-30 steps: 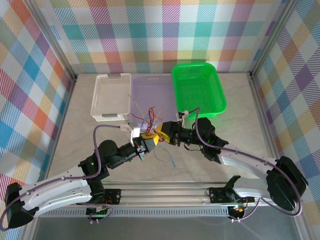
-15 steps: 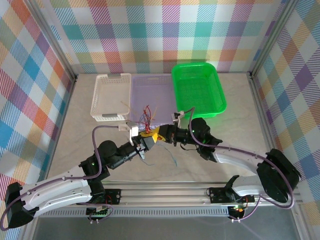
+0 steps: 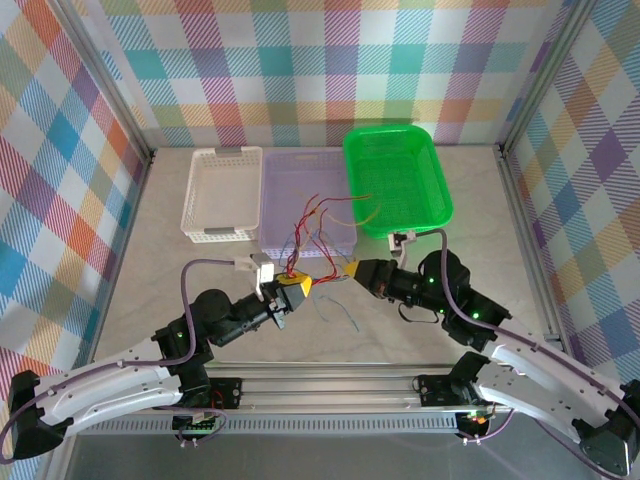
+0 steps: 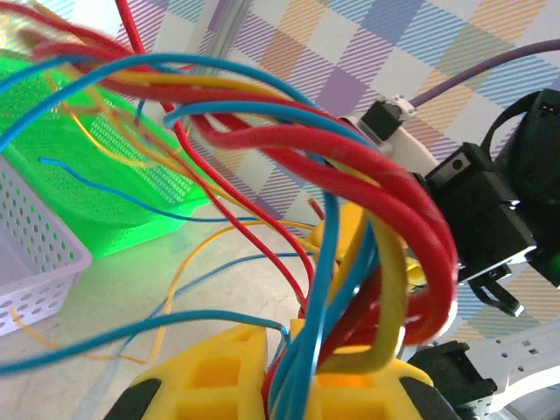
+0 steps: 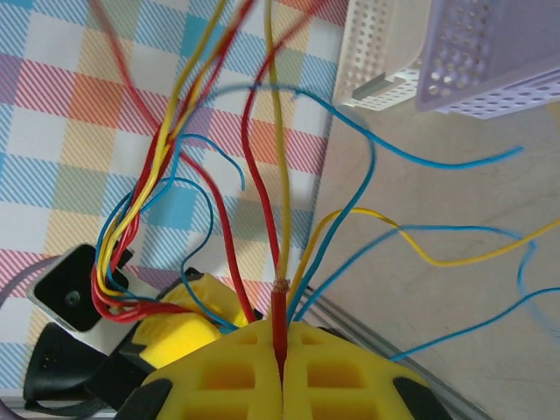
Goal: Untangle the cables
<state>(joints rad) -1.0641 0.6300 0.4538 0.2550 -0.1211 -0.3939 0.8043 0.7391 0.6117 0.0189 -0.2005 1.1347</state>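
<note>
Cables in red, yellow and blue hang in a messy bunch above the table. They are just in front of the purple tray. Their loose ends fan out over that tray, and some reach toward the green basket. One blue cable hangs down above the table, near the two grippers.

The left gripper is closed tight on the thick part of the bunch. In the left wrist view, red, blue and yellow cables all squeeze out from between its yellow fingers.

The right gripper has just changed the most. A second ago it was right up against the left one, with its fingers partly apart. Now its fingers are pressed together on one red cable, which sits in the crack between them in the right wrist view. The right arm has also pulled back to the right, so the two grippers are apart.

I think this means the robot has picked one cable and has started to pull it out of the knot while the left gripper holds the rest. The bunch looks more spread out now, but it is not untangled yet — many cables are crossed over each other. The red one could snag on the others as it slides.

The white basket sits left of the purple tray. I cannot see any words, names or labels to read — just colours and checked walls.
</note>
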